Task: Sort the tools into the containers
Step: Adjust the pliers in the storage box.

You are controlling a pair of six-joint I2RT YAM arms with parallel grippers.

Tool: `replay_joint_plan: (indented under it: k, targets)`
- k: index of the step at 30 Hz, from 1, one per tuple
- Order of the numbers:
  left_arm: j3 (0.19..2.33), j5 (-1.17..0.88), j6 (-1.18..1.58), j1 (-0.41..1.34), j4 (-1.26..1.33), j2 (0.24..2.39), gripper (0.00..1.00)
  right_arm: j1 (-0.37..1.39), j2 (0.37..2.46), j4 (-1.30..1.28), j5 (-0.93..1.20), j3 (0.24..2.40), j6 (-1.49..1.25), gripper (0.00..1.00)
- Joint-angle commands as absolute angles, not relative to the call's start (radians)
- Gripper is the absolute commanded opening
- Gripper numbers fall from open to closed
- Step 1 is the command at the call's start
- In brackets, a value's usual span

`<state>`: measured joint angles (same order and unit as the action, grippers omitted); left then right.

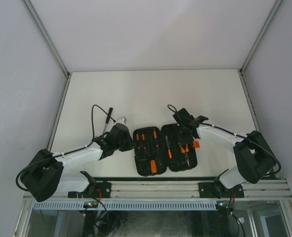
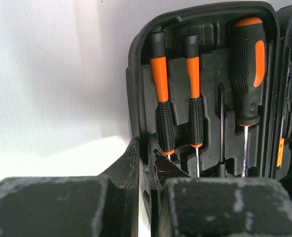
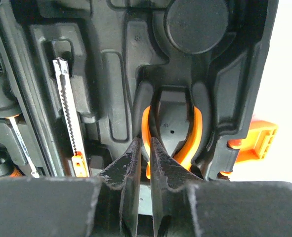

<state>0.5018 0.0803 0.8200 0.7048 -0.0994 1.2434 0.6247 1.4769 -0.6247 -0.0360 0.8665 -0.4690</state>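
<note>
The black tool case lies open near the arms. In the left wrist view its left half holds two thin orange-and-black screwdrivers and a thick one in moulded slots. The right half holds the needle-nose pliers with orange handles. My left gripper is shut on the case's left wall, one finger outside, one inside. My right gripper is shut on the pliers' left handle, which sits in its slot. No hammer shows.
An orange latch sticks out of the case's right edge. A toothed metal strip with an orange end lies in a slot left of the pliers. White table stretches behind the case, with walls on three sides.
</note>
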Motion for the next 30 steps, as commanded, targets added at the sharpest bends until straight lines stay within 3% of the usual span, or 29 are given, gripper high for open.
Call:
replay_joint_plan:
  k: [1, 8, 30]
  targets:
    - [0.563, 0.087, 0.808, 0.713, -0.100, 1.235, 0.00, 0.634, 1.503, -0.604, -0.057, 0.913, -0.450, 0.09]
    - [0.566, 0.087, 0.804, 0.718, -0.101, 1.245, 0.00, 0.645, 1.561, -0.648, -0.087, 0.924, -0.445, 0.00]
    - [0.583, 0.080, 0.794, 0.736, -0.084, 1.279, 0.00, 0.710, 1.848, -0.649, -0.049, 0.887, -0.530, 0.00]
